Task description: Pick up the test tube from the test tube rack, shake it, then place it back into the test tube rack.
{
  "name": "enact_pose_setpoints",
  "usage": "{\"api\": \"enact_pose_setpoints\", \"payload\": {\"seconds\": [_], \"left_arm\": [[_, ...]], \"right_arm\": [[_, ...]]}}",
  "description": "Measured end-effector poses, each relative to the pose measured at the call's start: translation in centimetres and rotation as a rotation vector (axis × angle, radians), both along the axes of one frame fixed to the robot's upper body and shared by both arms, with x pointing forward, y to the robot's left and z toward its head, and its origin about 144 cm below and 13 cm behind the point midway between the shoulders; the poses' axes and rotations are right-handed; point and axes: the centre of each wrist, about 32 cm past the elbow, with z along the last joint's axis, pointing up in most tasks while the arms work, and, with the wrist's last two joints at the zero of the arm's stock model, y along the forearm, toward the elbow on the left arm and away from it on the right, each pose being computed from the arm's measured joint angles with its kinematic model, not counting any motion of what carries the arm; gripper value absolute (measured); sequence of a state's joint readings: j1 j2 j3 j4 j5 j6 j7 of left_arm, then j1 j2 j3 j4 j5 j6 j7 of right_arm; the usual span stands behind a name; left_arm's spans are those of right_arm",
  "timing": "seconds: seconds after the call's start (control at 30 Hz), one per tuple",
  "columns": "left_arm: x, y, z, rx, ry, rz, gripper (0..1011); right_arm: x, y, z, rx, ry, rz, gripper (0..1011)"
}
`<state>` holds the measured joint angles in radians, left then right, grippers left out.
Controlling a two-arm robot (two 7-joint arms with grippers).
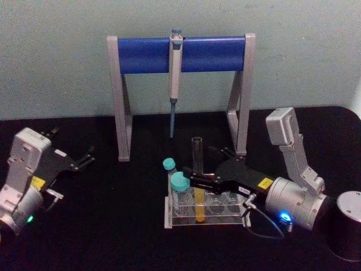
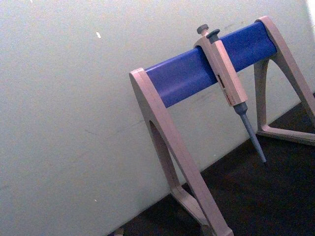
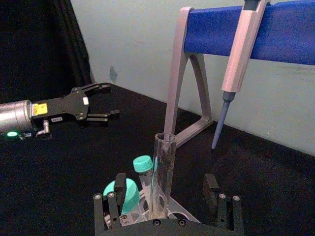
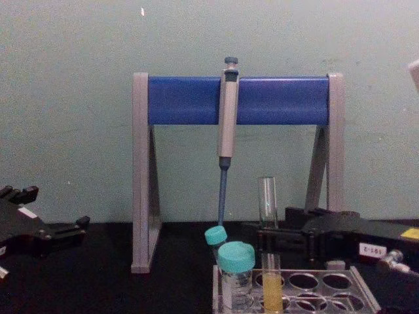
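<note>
Head view, L to R: we see the left gripper (image 1: 86,157) parked well apart at the left of the table (image 1: 113,226), fingers spread, holding nothing. Behind centre stands the pipette stand (image 1: 146,55) w/ the grey pipette (image 1: 175,73) hanging off its bar. In front, the test tube rack (image 1: 225,211) carries two teal-capped tubes (image 1: 180,183) at its left end. Just beside them is the test tube (image 1: 197,155), upright in its hole, yellow-orange liquid low down, top uncapped. Risks, as we judge them: the near finger could clip the teal caps on closing, since they sit so close. An off-centre squeeze could tip the glass against the hole's rim, so the lift drags the rack along. Too light a grip and the tube slips. A hard shake could slosh liquid out the open top. The pipette tip hangs behind and above, so a lift drifting back could meet it. Right wrist view gives us the right gripper (image 3: 165,178): jaws wide apart, one finger either side of the tube w/ a gap each side. It isn't clamped yet, so nothing is held.
</note>
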<state>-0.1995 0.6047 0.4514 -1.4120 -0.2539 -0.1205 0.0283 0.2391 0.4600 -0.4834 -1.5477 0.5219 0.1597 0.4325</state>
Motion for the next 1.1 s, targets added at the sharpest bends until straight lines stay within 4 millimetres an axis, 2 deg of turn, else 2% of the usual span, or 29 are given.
{"api": "enact_pose_setpoints", "payload": {"seconds": [0.93,1.1], "left_arm": [[0.0,0.0,0.0,0.0,0.0,0.0,1001],[0.0,0.0,0.0,0.0,0.0,0.0,1001]], "right_arm": [[0.26,0.54,-0.07,-0.007,-0.009,0.013,1000],[0.25,0.53,-0.06,-0.006,-0.009,0.013,912]]}}
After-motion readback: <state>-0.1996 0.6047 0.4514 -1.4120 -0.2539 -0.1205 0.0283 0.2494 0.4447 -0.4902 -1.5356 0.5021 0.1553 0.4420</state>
